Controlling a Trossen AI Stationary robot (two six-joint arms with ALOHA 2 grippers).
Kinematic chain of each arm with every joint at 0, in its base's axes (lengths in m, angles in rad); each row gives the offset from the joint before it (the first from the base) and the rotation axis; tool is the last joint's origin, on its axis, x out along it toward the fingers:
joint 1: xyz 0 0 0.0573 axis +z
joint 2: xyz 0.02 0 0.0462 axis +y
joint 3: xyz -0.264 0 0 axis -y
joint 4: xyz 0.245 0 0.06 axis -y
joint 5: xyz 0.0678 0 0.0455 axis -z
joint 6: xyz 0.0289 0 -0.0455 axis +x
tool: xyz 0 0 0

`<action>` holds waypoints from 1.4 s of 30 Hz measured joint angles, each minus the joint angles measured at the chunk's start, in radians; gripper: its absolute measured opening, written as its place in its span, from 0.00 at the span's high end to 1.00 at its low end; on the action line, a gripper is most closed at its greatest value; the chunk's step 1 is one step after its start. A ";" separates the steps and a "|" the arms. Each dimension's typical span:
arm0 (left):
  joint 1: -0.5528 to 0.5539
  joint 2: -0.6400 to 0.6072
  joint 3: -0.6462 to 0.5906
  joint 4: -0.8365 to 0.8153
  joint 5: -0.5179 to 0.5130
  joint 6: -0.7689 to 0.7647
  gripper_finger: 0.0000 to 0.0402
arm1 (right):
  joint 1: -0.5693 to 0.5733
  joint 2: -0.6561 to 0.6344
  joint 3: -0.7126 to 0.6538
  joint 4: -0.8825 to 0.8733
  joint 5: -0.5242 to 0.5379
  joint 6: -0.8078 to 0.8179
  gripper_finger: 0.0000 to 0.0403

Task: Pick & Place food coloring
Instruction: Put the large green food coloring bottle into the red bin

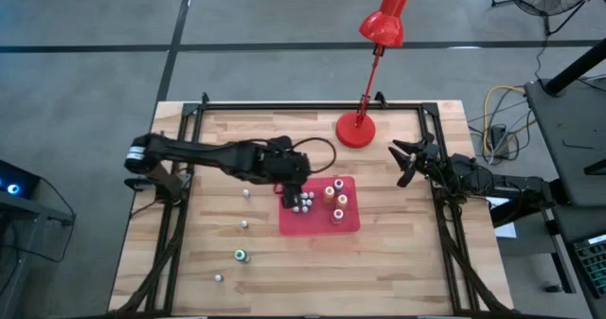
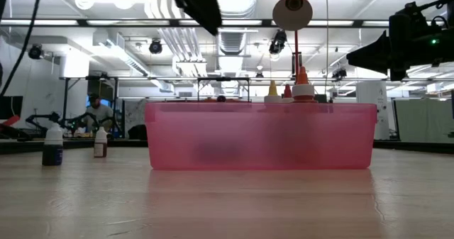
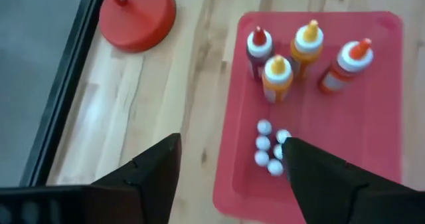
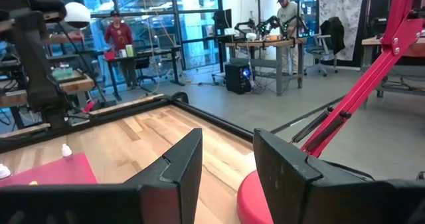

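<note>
The food coloring shows as several tiny white-capped bottles clustered near the left edge of the red tray, with a few larger orange, yellow and red-capped bottles standing upright farther in. Other small bottles and a teal one stand loose on the table left of the tray. My left gripper hangs open above the tray's left part, over the tiny bottles, with nothing between its fingers. My right gripper waits open at the table's right edge, pointing level.
A red desk lamp stands with its base at the table's far side, just behind the tray, its head beyond the far edge. A black frame runs around the table. Bare wood lies near the front edge.
</note>
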 joint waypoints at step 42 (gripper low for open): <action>-0.609 -0.135 -0.231 -0.426 0.127 -0.739 0.30 | 0.000 0.000 0.000 0.000 0.000 0.000 0.68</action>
